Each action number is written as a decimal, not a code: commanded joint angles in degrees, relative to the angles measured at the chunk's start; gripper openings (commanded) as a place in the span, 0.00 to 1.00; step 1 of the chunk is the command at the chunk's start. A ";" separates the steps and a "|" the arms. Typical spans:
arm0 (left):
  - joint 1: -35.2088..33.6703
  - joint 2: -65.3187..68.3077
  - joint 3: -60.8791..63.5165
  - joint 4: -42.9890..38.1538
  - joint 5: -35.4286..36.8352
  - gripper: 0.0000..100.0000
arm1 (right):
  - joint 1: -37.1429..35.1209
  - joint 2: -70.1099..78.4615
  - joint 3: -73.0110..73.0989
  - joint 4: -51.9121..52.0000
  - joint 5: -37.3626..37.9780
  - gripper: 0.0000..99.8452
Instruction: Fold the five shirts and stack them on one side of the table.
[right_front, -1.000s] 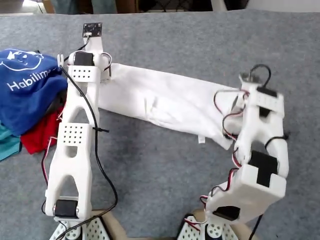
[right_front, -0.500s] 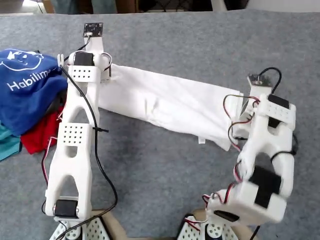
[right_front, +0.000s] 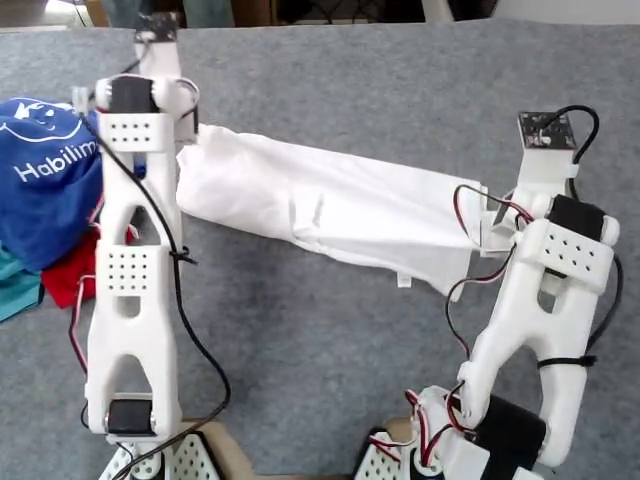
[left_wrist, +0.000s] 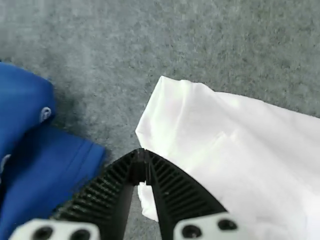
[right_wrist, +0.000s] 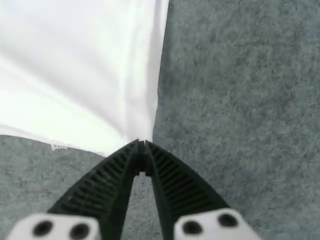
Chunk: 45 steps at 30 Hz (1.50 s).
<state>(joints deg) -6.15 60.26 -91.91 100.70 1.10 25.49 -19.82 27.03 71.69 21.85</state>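
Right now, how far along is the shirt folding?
Done: the white shirt looks folded lengthwise into a long band. In hand: nothing; the left gripper and right gripper each hover over one end of it. To do: the crumpled blue shirt, red shirt and teal shirt lie heaped, unfolded; nothing stacked.

Both arms stretched forward; left tool (left_wrist: 141, 151) pinched closed, right tool (right_wrist: 141, 144) likewise.

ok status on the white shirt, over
Both shut, empty: left claw above one end of white shirt, right claw above the other. Shirt loose on the table. Nearby blue shirt lies apart.
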 joint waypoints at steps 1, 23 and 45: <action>-1.36 -9.14 8.75 0.70 -1.49 0.03 | 1.05 -1.89 -2.86 2.02 0.18 0.02; -10.24 -81.49 136.04 -51.34 -4.57 0.03 | 2.11 -1.63 -2.42 -4.75 -0.09 0.02; -11.38 -82.29 150.99 -68.31 -7.12 0.03 | -4.31 15.52 -20.79 6.51 -26.73 0.23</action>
<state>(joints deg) -17.49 -20.53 59.21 33.19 -5.76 22.07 -4.97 9.54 78.46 -4.26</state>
